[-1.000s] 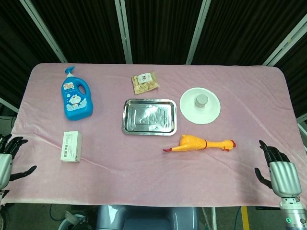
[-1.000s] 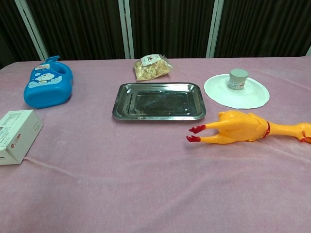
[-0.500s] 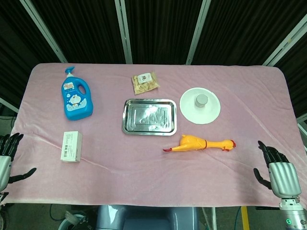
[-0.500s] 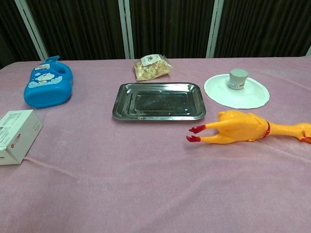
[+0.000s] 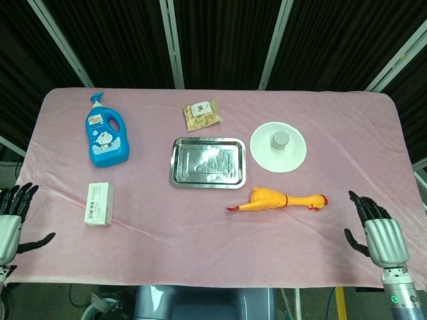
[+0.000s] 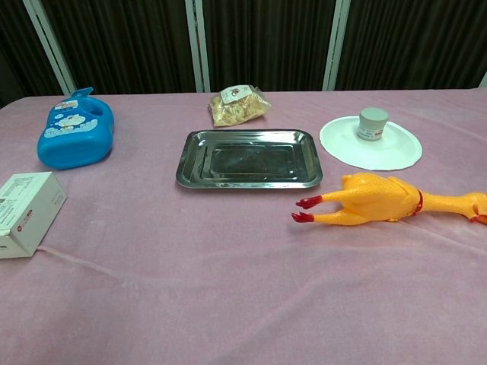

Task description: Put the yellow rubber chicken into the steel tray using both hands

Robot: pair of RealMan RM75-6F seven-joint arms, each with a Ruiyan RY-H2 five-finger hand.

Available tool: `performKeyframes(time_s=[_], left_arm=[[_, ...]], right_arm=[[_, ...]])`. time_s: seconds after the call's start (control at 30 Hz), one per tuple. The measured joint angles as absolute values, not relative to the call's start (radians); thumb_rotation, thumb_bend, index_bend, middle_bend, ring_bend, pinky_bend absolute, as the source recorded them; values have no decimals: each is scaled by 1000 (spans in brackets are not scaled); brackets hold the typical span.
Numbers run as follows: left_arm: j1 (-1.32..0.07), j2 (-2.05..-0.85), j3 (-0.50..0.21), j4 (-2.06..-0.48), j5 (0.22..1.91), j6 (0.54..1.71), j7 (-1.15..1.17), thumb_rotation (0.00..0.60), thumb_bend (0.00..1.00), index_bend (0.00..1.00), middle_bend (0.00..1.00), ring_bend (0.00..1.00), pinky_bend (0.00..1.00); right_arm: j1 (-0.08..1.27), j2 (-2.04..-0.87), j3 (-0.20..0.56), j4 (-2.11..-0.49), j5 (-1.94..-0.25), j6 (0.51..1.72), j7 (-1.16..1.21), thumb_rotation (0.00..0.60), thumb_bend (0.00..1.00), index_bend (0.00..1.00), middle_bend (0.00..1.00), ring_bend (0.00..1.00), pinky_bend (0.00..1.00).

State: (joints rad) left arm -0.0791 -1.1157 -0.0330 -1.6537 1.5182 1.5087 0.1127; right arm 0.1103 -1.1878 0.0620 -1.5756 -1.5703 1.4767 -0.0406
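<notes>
The yellow rubber chicken lies on its side on the pink cloth, red feet toward the steel tray, head to the right. The tray sits just behind and left of it and holds nothing. My left hand hovers at the table's near-left corner, fingers spread, holding nothing. My right hand hangs at the near-right edge, fingers apart, well right of the chicken's head. Neither hand appears in the chest view.
A blue soap bottle and a white box lie on the left. A snack bag sits behind the tray. A white plate with a small grey jar stands right of the tray.
My right hand has crept up and left, toward the table. My left hand has shifted slightly inward at the near-left corner. The objects have not moved.
</notes>
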Motion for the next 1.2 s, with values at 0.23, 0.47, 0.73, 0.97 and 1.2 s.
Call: performKeyframes(time_s=[0.23, 0.47, 0.73, 0.97, 1.2], left_arm=[[-95, -1111, -38, -1665, 1520, 1490, 122, 600, 0, 37, 30, 0, 0], [-103, -1098, -41, -1682, 1512, 1476, 127, 600, 0, 37, 23, 0, 0], [-103, -1089, -36, -1689, 1501, 1462, 126, 600, 0, 37, 22, 0, 0], [-107, -1083, -33, -1696, 1493, 1448, 125, 600, 0, 37, 21, 0, 0], [-110, -1080, -31, -1701, 1489, 1439, 121, 600, 0, 37, 8, 0, 0]], right_arm=[[193, -1194, 88, -1572, -1563, 1365, -19, 600, 364, 0, 176, 130, 279], [315, -1220, 121, -1550, -1519, 1183, -16, 600, 364, 0, 129, 58, 243], [429, -1296, 133, -1452, -1461, 1015, -32, 600, 364, 40, 129, 58, 243], [470, -1369, 132, -1337, -1425, 957, -27, 600, 364, 81, 129, 67, 243], [486, -1417, 114, -1255, -1414, 934, -5, 600, 364, 122, 158, 99, 243]])
